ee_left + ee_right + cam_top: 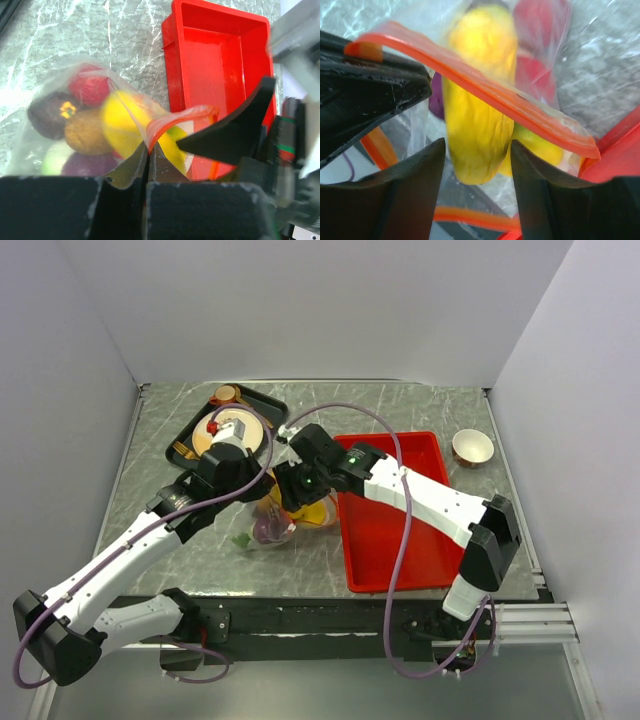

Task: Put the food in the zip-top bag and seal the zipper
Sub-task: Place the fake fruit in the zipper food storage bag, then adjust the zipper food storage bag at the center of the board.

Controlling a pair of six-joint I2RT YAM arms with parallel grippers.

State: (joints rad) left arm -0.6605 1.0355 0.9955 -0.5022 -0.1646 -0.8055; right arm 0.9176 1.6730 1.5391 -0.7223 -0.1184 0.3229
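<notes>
Left hand [148, 152] pinches the zipper [172, 119] of the zip-top bag [47, 75] holding food [120, 120].

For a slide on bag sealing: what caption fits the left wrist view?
Left gripper pinches the zipper of the zip-top bag holding the food, red tray behind.

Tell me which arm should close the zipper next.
Right, probably. The left gripper is shut on the zipper, anchoring one end; the right gripper is open, fingers around the yellow food at the bag's open mouth, letting it go into the bag, then free to pinch and slide.
</notes>
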